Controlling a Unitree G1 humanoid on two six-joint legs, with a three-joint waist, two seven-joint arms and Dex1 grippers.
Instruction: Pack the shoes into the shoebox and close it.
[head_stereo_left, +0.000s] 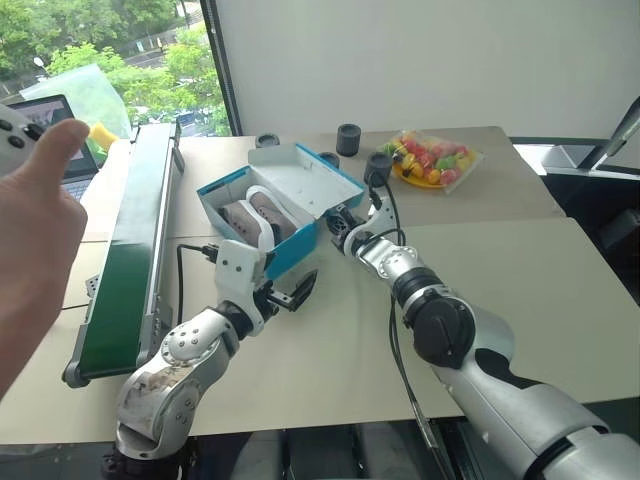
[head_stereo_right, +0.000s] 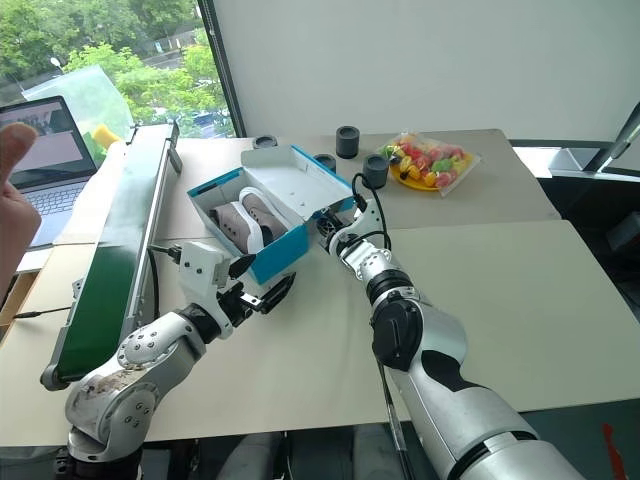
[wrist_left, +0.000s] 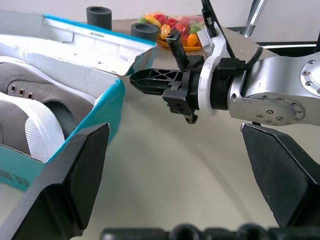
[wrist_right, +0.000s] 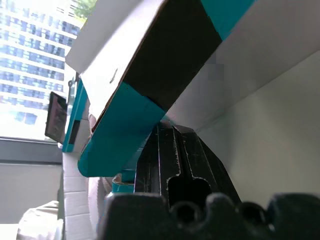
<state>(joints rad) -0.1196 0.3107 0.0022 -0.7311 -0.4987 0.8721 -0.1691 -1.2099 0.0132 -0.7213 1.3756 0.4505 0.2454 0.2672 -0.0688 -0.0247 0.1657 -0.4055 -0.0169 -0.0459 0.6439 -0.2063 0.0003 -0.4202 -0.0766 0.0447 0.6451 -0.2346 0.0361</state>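
Observation:
The blue shoebox (head_stereo_left: 295, 252) stands open on the table, its white-lined lid (head_stereo_left: 302, 176) tilted back behind it. Both grey-brown shoes (head_stereo_left: 256, 219) with white rims lie side by side inside. My right gripper (head_stereo_left: 333, 222) is shut, with its tip tucked under the lid's right-hand blue edge (wrist_right: 117, 137) where the lid meets the box. In the left wrist view the same shut right gripper (wrist_left: 146, 80) sits against that corner. My left gripper (head_stereo_left: 292, 293) is open and holds nothing, just in front of the box's near corner.
A long green conveyor (head_stereo_left: 125, 270) runs along the left of the box. A person's hand (head_stereo_left: 30, 230) is raised at far left before a laptop (head_stereo_right: 45, 160). Dark cylinders (head_stereo_left: 348, 138) and a bag of toy fruit (head_stereo_left: 432, 160) stand behind the box.

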